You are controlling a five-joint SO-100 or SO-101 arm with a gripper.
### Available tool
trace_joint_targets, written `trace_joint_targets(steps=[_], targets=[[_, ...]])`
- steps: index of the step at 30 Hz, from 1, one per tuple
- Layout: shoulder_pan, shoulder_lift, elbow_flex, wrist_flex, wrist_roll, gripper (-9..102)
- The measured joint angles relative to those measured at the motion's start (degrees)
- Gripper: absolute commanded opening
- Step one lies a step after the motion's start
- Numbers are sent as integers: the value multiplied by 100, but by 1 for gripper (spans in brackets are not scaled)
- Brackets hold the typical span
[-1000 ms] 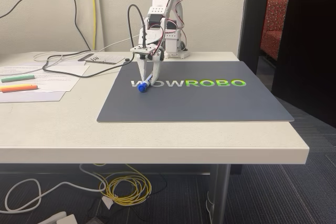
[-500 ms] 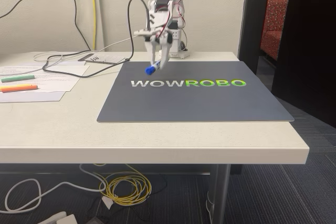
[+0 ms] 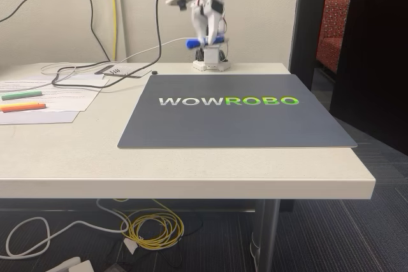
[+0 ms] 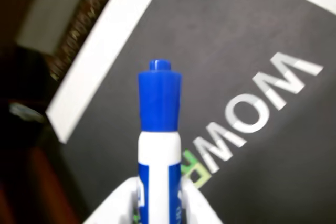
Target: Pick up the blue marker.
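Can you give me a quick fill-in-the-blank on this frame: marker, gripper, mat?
1. The gripper is shut on the blue ____.
2. The marker is held in the air above the dark ____.
3. In the wrist view the marker's cap is coloured ____.
4. On the papers at the left of the fixed view lie a green highlighter and an ____ one.

Missing words: marker; mat; blue; orange
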Motion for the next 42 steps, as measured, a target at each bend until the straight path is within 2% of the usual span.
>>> trace_joint_targets(steps=[8,18,42], targets=[[-211,844,0,53,1916,4],[-158,1397,9,79,2997,4],[211,1969,0,114,3604,4]])
